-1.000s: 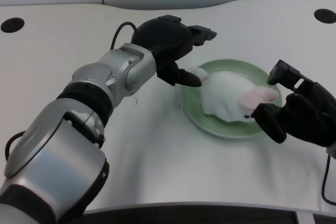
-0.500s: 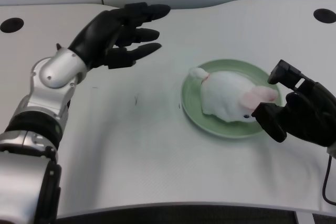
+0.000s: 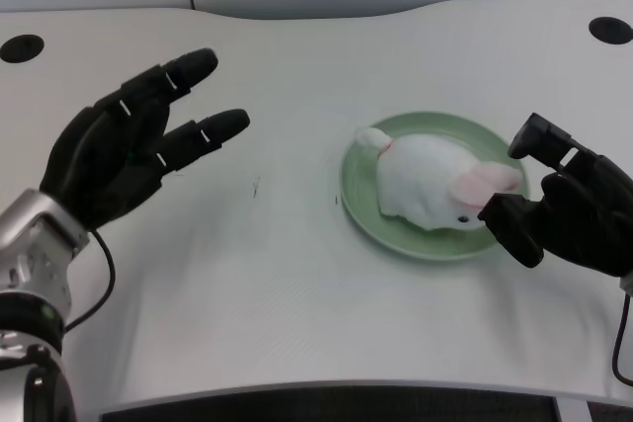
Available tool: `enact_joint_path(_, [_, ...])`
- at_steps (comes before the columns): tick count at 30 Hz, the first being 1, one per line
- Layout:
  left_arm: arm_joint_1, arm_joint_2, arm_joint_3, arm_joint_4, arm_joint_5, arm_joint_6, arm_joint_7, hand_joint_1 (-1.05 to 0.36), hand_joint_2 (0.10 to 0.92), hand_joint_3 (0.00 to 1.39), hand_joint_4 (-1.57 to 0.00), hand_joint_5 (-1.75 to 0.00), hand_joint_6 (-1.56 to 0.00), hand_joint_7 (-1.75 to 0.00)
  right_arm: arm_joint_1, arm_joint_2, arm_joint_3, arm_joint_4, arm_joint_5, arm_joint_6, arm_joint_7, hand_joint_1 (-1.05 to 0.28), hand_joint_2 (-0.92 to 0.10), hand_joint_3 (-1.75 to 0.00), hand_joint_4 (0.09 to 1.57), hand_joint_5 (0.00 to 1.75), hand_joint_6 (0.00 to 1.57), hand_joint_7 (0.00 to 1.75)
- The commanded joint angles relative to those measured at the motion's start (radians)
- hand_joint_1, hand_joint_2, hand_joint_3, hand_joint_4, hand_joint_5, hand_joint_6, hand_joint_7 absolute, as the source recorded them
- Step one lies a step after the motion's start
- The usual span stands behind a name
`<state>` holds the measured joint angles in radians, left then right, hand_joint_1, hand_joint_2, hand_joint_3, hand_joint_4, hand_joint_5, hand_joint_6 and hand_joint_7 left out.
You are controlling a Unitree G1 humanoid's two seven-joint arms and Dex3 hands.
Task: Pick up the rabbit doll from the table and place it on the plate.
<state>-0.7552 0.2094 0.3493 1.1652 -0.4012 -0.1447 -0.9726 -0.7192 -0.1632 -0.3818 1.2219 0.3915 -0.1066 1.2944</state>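
Doll: the rabbit doll (image 3: 430, 185) lies on its side inside the plate (image 3: 362, 193), tail end toward the plate's left rim, pink ear toward its right rim; its tail sticks out over the upper-left rim.
Plate: green, on the table (image 3: 297, 284) right of centre, nearer the far edge than the near edge.
Left hand: the left hand (image 3: 124, 150) hovers over the table's left part, well apart from the plate; its fingers are spread and extended, holding nothing.
Right hand: the right hand (image 3: 569, 210) sits at the plate's right rim, just beside the doll's ear; whether it touches the plate I cannot tell.
Task state: judged from how things lie, the placing looks done; only clearing the arm remains.
Risk, doll: soft and light, it could roll or slump toward the rim if the plate is jolted; a bumped table would be enough.
Risk, right hand: it is the nearest thing to the doll's ear, so any twitch could drag the ear or push the plate toward the left.
Risk, left hand: a sweep back across the table's middle with spread fingers could clip the plate's left rim and tip the doll out.
Marks: small dark specks on the table between left hand and plate; harmless.
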Motion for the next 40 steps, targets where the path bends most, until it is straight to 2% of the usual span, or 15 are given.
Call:
enact_joint_path(1, [0.097,0.007,0.035,-0.026,-0.043,0.107,-0.022,-0.74,0.921,0.5,-0.52,-0.11,-0.46,-0.01,0.007,-0.017,-0.006,0.004,-0.001,-0.007,-0.021,-0.6,-0.92,-0.01,1.01,1.75,0.75,1.75])
enact_joint_path(6, [0.155,-0.007,0.081,-0.035,-0.092,0.238,0.017,-0.73,0.921,0.5,-0.55,-0.11,-0.47,-0.01,0.004,-0.021,0.0,0.009,-0.008,0.002,-0.031,-0.59,-0.92,-0.01,1.01,1.75,0.76,1.75])
enact_joint_path(11, [0.173,-0.008,0.091,-0.051,-0.1,0.285,0.006,-0.73,0.921,0.46,-0.56,-0.11,-0.43,0.0,0.008,-0.02,0.001,0.011,-0.009,0.008,-0.038,-0.58,-0.92,-0.01,1.01,1.75,0.76,1.75])
enact_joint_path(15, [0.211,0.002,0.097,-0.083,-0.102,0.302,-0.007,-0.72,0.921,0.49,-0.53,-0.09,-0.39,0.0,0.007,-0.017,-0.002,0.012,-0.013,-0.003,-0.053,-0.57,-0.92,-0.01,1.01,1.75,0.76,1.75])
enact_joint_path(19, [0.231,0.002,0.085,-0.102,-0.077,0.246,0.004,-0.72,0.921,0.48,-0.56,-0.1,-0.44,-0.02,0.005,-0.016,0.001,0.012,-0.02,-0.012,-0.06,-0.58,-0.92,-0.03,1.02,1.75,0.77,1.75])
enact_joint_path(22, [0.23,-0.001,0.074,-0.103,-0.066,0.212,0.001,-0.72,0.921,0.47,-0.58,-0.1,-0.45,-0.03,0.006,-0.017,0.0,0.011,-0.019,-0.011,-0.056,-0.57,-0.92,-0.04,1.02,1.75,0.77,1.75])
enact_joint_path(26, [0.219,0.0,0.061,-0.079,-0.055,0.172,-0.004,-0.71,0.921,0.47,-0.59,-0.1,-0.48,-0.04,0.006,-0.019,-0.002,0.016,-0.016,0.001,-0.05,-0.57,-0.91,-0.04,1.02,1.75,0.77,1.75])
enact_joint_path(29, [0.206,0.005,0.062,-0.065,-0.06,0.177,-0.005,-0.71,0.921,0.46,-0.6,-0.11,-0.48,-0.03,0.007,-0.018,-0.002,0.014,-0.018,-0.008,-0.057,-0.58,-0.91,-0.03,1.02,1.75,0.77,1.75])
enact_joint_path(33, [0.195,0.01,0.066,-0.053,-0.066,0.182,-0.008,-0.72,0.921,0.45,-0.62,-0.11,-0.49,-0.03,0.006,-0.018,-0.001,0.012,-0.019,-0.009,-0.064,-0.58,-0.91,-0.03,1.02,1.75,0.77,1.75])
enact_joint_path(40, [0.185,0.02,0.072,-0.033,-0.071,0.202,-0.027,-0.73,0.921,0.42,-0.69,-0.13,-0.55,-0.05,0.009,-0.017,0.0,0.014,-0.02,-0.011,-0.057,-0.57,-0.92,-0.03,1.01,1.75,0.77,1.75])
